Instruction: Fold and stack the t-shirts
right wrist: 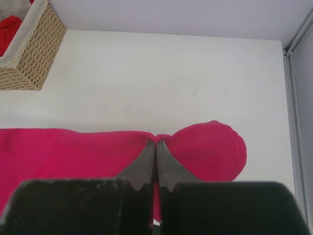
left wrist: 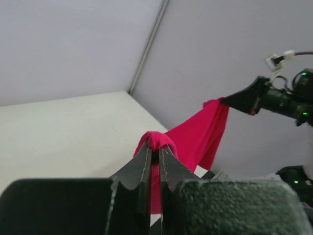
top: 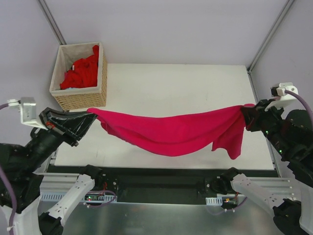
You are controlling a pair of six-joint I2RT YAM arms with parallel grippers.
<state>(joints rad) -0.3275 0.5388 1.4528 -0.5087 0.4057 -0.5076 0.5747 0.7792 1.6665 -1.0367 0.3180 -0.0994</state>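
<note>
Magenta-crimson cloth t-shirt [top: 171, 133] is hanging stretched across mid-frame, sagging in the middle, a flap drooping at frame right; left gripper [top: 91, 117] and right gripper [top: 245, 115] are each clamping one end.

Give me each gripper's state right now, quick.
Left gripper: closed, pinching one end of the magenta t-shirt.
Right gripper: closed, pinching the other end of the same shirt, which sags above the table between them.
</note>
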